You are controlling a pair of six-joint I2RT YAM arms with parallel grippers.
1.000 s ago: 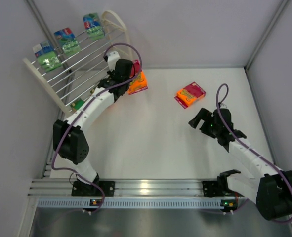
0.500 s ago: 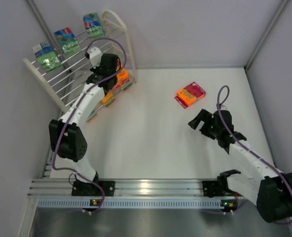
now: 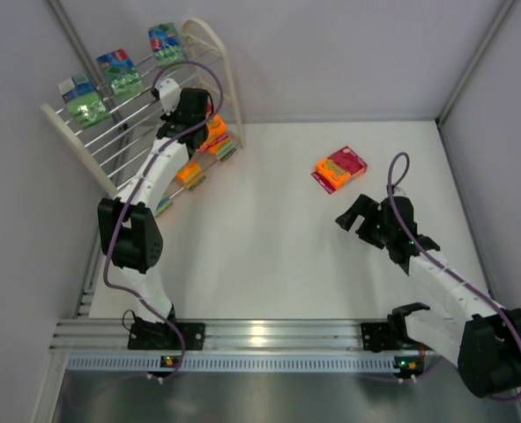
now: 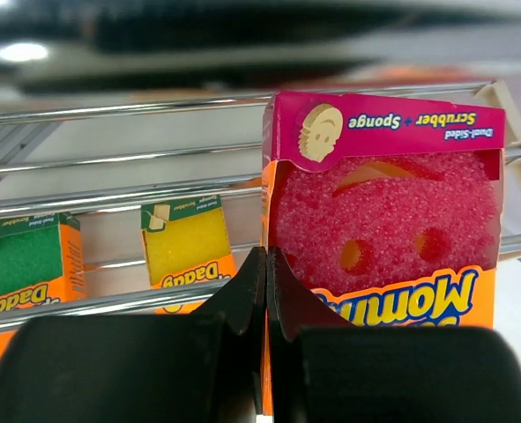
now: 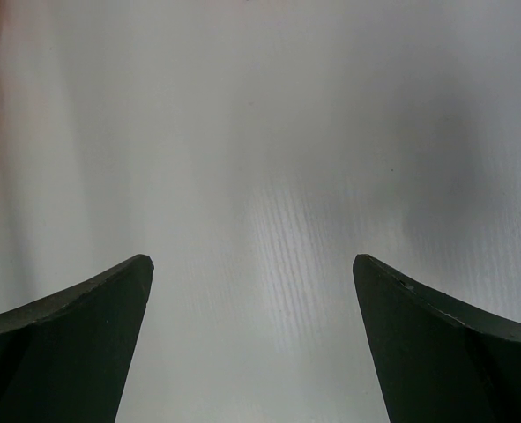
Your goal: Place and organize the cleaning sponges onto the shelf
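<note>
Top view: left gripper (image 3: 203, 123) at shelf (image 3: 214, 40), lower tier, orange pack (image 3: 216, 134) at its tip; right gripper (image 3: 355, 214) above table (image 3: 269, 238), loose pack (image 3: 339, 167) near, apart
Left wrist: fingers (image 4: 242, 295) pinched together on orange pack's left edge, pack upright against rods
Right wrist: fingers (image 5: 75, 326) spread wide, holding nothing

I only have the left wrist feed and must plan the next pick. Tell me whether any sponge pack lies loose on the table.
Observer: One orange pack with a magenta label lies on the table, well apart from the shelf.
Operator: Report the right gripper.
Observer: The right gripper is open and empty, on the near side of that pack, not touching it.
Operator: Now the shelf's top tier.
Observer: Three green packs sit there in a row.
</note>
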